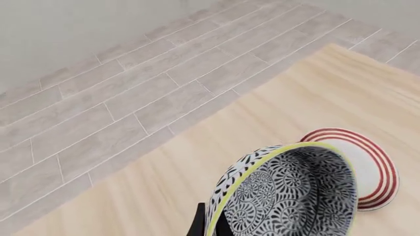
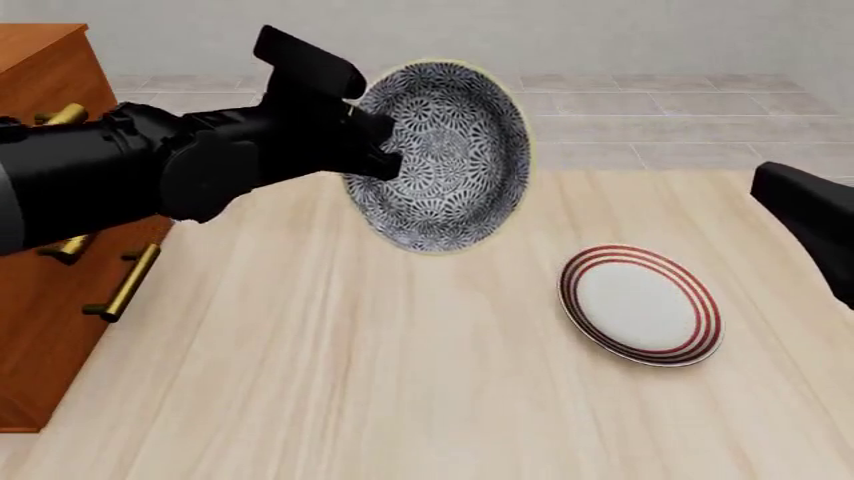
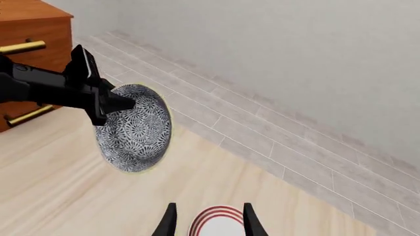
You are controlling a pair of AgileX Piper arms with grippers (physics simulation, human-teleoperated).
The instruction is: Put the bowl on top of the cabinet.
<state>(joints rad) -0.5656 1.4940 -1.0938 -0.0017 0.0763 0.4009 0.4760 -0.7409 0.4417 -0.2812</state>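
The black-and-white patterned bowl (image 2: 447, 150) hangs in the air above the table, tipped on its side with its inside facing the front camera. My left gripper (image 2: 371, 145) is shut on its rim; in the left wrist view the bowl (image 1: 288, 196) fills the lower right and the fingers (image 1: 200, 223) pinch its yellowish rim. The reddish-brown cabinet (image 2: 47, 230) with gold handles stands at the left, behind the left arm. My right gripper (image 3: 208, 219) is open with nothing between its fingers, hovering to the right of the plate. The bowl (image 3: 135, 128) and cabinet (image 3: 33, 29) also show in the right wrist view.
A flat white plate with red rings (image 2: 641, 305) lies on the wooden table (image 2: 400, 400) right of the middle. Grey tiled floor (image 2: 667, 120) lies beyond the table's far edge. The right arm (image 2: 807, 215) enters at the right edge.
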